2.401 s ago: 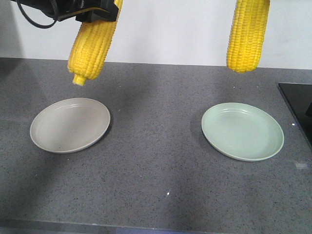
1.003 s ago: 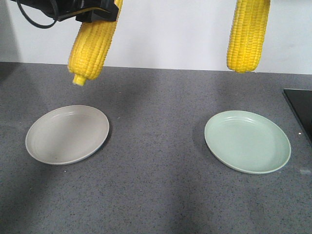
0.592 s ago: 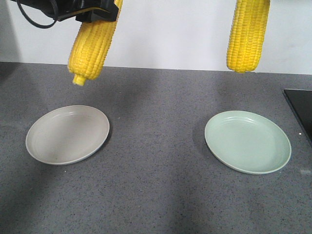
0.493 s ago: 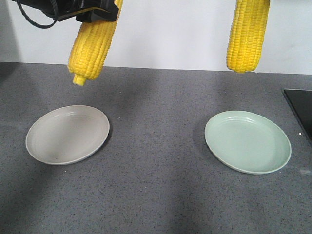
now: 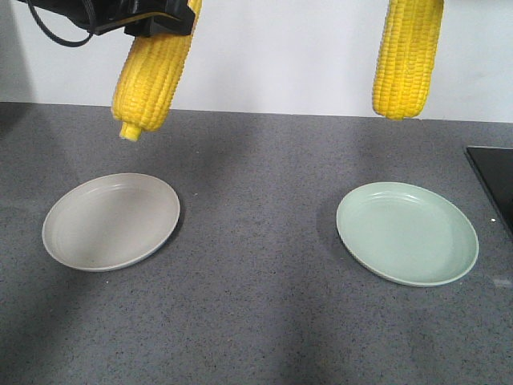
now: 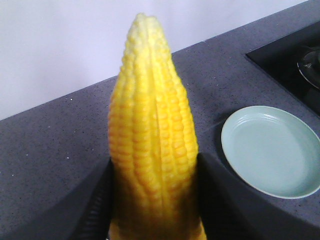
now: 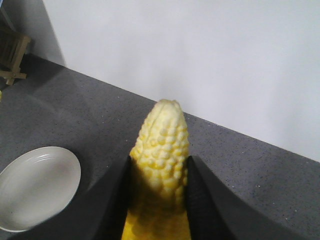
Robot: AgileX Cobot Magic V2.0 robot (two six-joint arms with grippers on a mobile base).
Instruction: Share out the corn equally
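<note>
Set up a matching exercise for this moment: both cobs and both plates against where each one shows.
1. cob in the left claw
2. cob in the right claw
3. green plate
4. beige plate

A. bare, left side of the front view
B. bare, next to the black cooktop
C. green plate to its right in its wrist view
D. beige plate to its lower left in its wrist view

Pairs: 1-C, 2-D, 3-B, 4-A
</note>
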